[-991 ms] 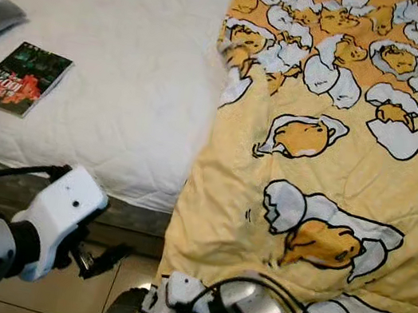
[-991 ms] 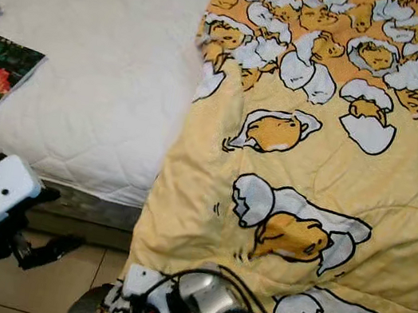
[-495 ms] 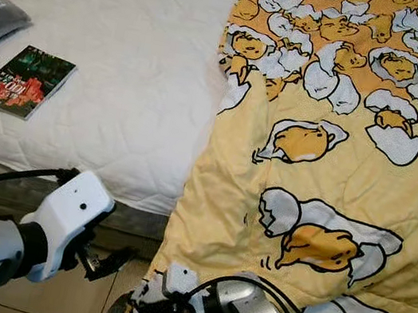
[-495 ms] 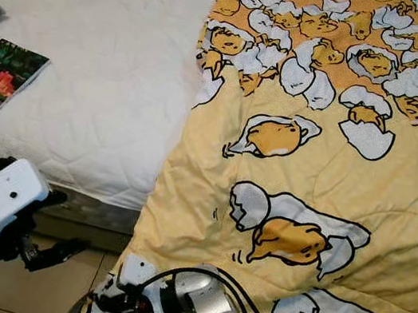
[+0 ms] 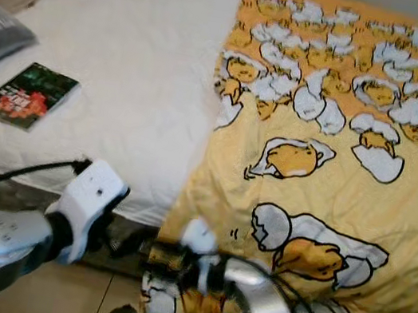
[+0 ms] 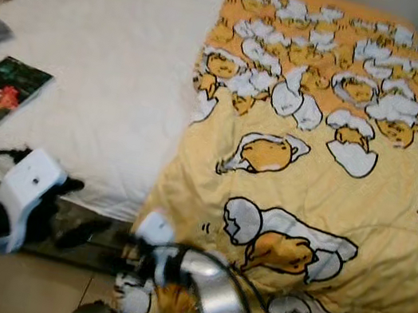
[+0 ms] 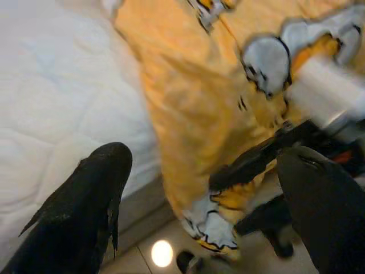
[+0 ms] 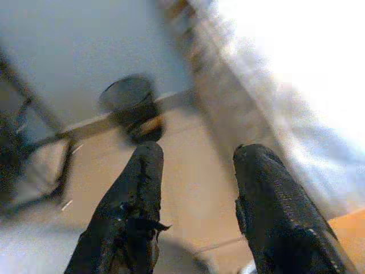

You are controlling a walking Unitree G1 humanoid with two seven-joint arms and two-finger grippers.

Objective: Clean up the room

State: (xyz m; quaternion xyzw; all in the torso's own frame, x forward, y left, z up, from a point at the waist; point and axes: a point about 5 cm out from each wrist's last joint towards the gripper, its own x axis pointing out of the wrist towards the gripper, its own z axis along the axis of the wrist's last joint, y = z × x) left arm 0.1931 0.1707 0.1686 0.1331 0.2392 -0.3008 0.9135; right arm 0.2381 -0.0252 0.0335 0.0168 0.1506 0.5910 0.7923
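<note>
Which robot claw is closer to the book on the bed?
Left. The left claw hangs below the mattress edge near the dark paperback book; the right claw is farther along, by the yellow egg-print blanket.

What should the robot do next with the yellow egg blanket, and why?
Probably close the right pincer on the hanging corner of the blanket and lift it onto the mattress. The blanket covers one side of the bed and droops over the foot edge toward the floor. Both pincers are open, and the left pincer waits beside that edge.
</note>
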